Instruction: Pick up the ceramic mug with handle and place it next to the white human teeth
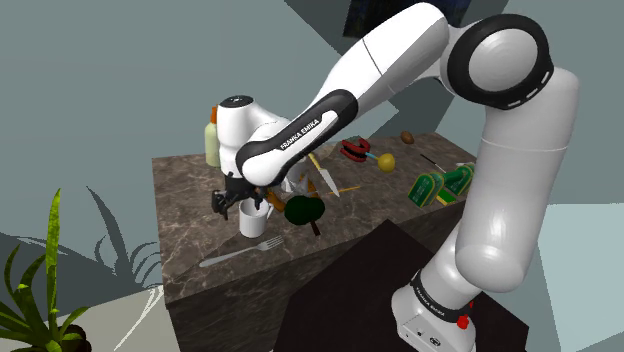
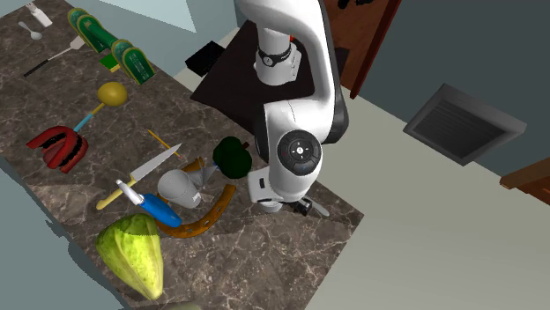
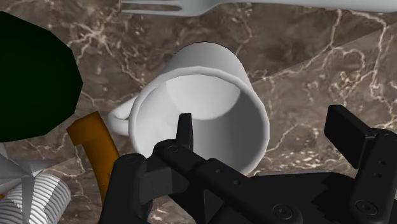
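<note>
The forearm carries the words "FRANKA EMIKA" in white on a black band (image 1: 290,141). The green packets (image 1: 441,186) at the shoulder view's right have labels that cannot be read.

The white mug (image 1: 252,222) stands upright on the dark marbled tabletop (image 1: 190,215), left of centre in the shoulder view. Its long axis is vertical and its mouth faces up. In the wrist view the mug (image 3: 210,102) is seen straight down its opening. Its handle (image 3: 121,114) points toward an orange curved strip (image 3: 95,143) and a dark green thing (image 3: 32,76). A white fork (image 3: 191,7) lies on the mug's far side from the end effector.

The arm rises from the stand (image 1: 340,300) at the lower right and bends at the upper right. The forearm then slopes down to the left, with the hand pointing down over the mug.

The end effector (image 3: 264,124) stands wide. One finger (image 3: 184,130) is over the mug's opening and the other (image 3: 356,137) is outside the mug's wall, neither clasping it.
</note>
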